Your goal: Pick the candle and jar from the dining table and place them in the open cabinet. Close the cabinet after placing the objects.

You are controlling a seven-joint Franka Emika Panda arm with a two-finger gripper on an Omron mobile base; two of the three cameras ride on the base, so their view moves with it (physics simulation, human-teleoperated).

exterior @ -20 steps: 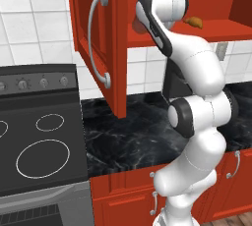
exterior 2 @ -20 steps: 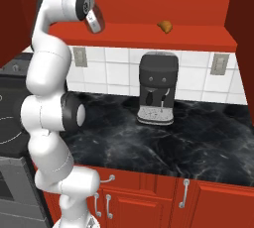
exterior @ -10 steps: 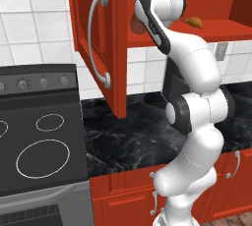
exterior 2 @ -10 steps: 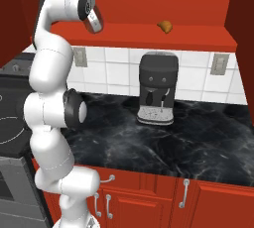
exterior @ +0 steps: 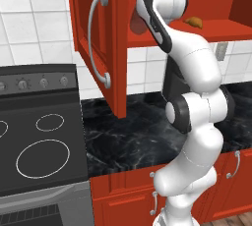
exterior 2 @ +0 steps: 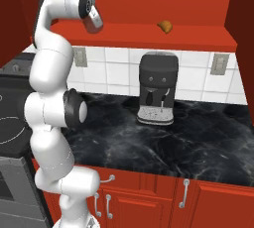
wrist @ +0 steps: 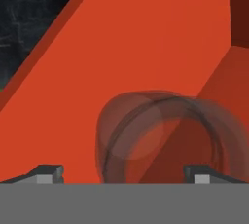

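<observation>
Seen from above in the hand view, the dark see-through jar (wrist: 160,135) stands on the red floor of the open cabinet (wrist: 146,38). My gripper (wrist: 125,174) is open, and its two fingertips (wrist: 46,173) stand well apart, the left one beside the jar and the right one over its mouth, without touching it. In the left base view the arm reaches up into the cabinet (exterior: 221,28), and the jar (exterior: 134,23) is a brownish blur at the hand's tip. The cabinet door (exterior: 98,48) hangs wide open to the left. The candle and the dining table are out of view.
A golden croissant (exterior 2: 165,26) lies further right on the same cabinet floor. A black coffee machine (exterior 2: 158,88) stands on the black marble counter (exterior 2: 198,138) below. A stove (exterior: 34,141) is to the left, under the open door's swing.
The jaws have opened from shut to wide, letting go of the jar, which now stands on the cabinet floor. The arm has hardly moved.
</observation>
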